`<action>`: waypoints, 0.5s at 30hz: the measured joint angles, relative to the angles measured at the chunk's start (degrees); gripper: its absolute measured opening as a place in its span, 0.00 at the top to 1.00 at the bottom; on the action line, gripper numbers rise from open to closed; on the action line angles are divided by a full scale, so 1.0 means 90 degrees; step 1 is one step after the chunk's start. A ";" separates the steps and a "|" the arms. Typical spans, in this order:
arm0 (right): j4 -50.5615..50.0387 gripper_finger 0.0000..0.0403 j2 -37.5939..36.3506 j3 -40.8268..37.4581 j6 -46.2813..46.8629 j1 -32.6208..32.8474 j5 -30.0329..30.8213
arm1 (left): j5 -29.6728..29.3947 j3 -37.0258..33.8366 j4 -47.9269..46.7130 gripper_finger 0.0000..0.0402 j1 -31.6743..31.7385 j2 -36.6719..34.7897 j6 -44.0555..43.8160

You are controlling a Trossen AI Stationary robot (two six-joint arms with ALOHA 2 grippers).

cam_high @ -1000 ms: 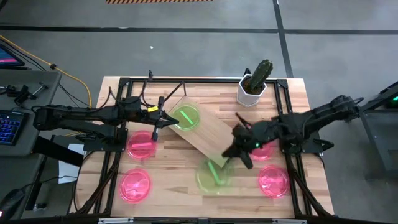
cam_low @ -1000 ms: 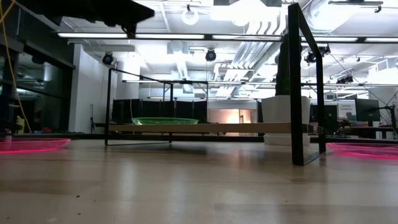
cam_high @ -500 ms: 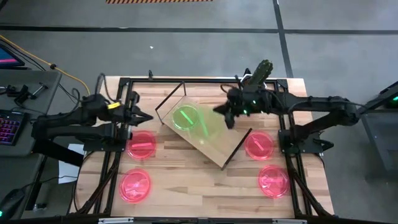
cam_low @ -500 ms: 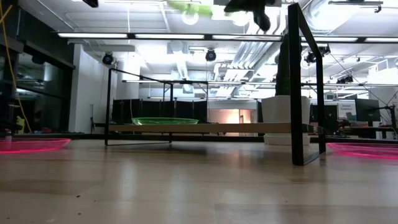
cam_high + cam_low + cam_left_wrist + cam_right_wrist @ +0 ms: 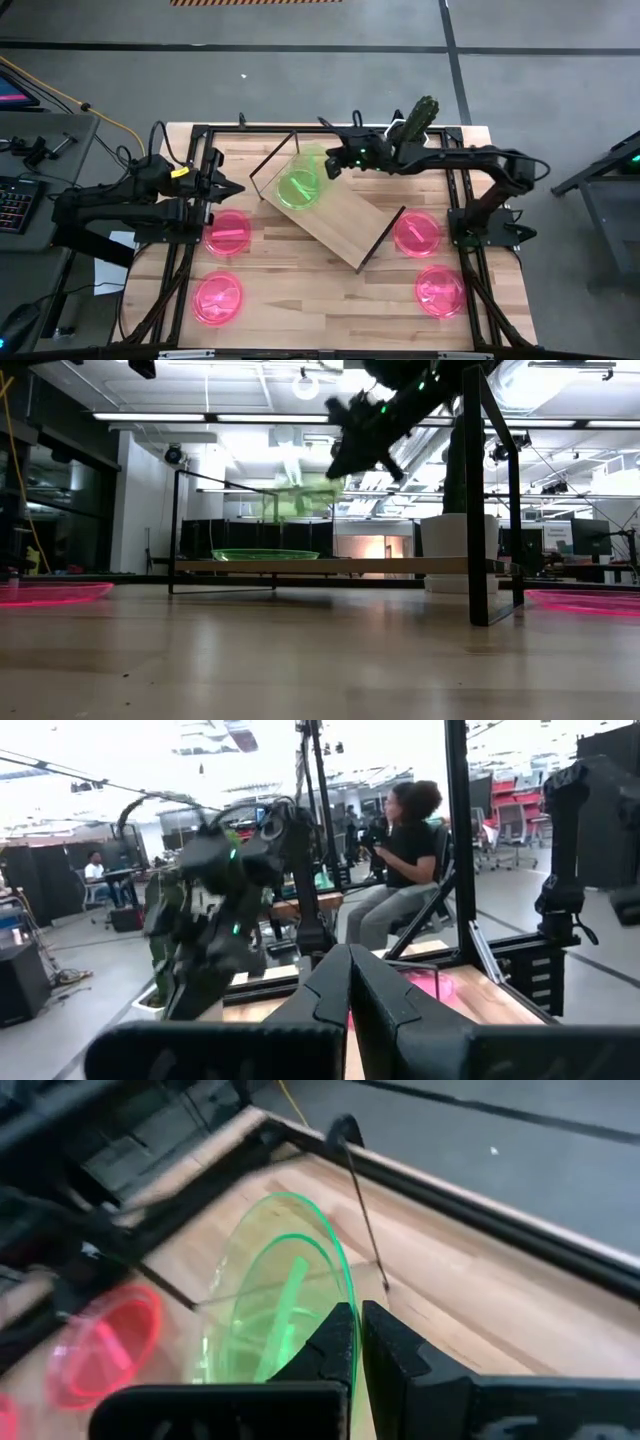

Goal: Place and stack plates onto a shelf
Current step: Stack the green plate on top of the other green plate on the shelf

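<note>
My right gripper (image 5: 337, 164) reaches over the far left end of the shelf (image 5: 345, 222), shut on a green plate (image 5: 308, 160), which also shows blurred in the low view (image 5: 300, 500). Below it a second green plate (image 5: 297, 192) lies flat on the shelf board. Two pink plates (image 5: 228, 232) (image 5: 218, 297) lie on the table's left side and two more (image 5: 416, 232) (image 5: 439, 289) on its right. My left gripper (image 5: 236, 187) is shut and holds nothing, left of the shelf. My right gripper pinches the green plate's rim (image 5: 343, 1298) between its two fingers, at the edge nearest the wrist. The fingers slant down from the table's far right side. The plate sticks out ahead of them, tilted, lifted clear above the plate on the shelf.
A white pot with a cactus (image 5: 408, 137) stands at the far right, close to my right arm. The shelf's dark wire frame (image 5: 487, 500) rises above its board. A dark rail frame (image 5: 190, 160) runs around the tabletop. A seated person (image 5: 405, 860) is beyond the table.
My right gripper has carried the green plate from over the table's near middle toward the far edge, then left and down over the shelf's far left end, tipping downward. My left gripper has drawn back from the shelf toward the table's left edge and then kept still.
</note>
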 joint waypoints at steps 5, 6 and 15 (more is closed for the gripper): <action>0.0247 1.00 0.0544 -0.0002 0.0184 -0.0035 0.0000 | -0.0002 0.0000 -0.0002 1.00 0.0000 0.0027 -0.0016; 0.0339 1.00 0.0632 -0.0004 0.0189 -0.0032 0.0000 | -0.0002 0.0000 -0.0006 1.00 -0.0002 0.0044 -0.0016; 0.0739 1.00 0.1108 -0.0007 0.0492 -0.0030 -0.0004 | -0.0010 0.0000 0.0050 1.00 -0.0001 0.0222 -0.0012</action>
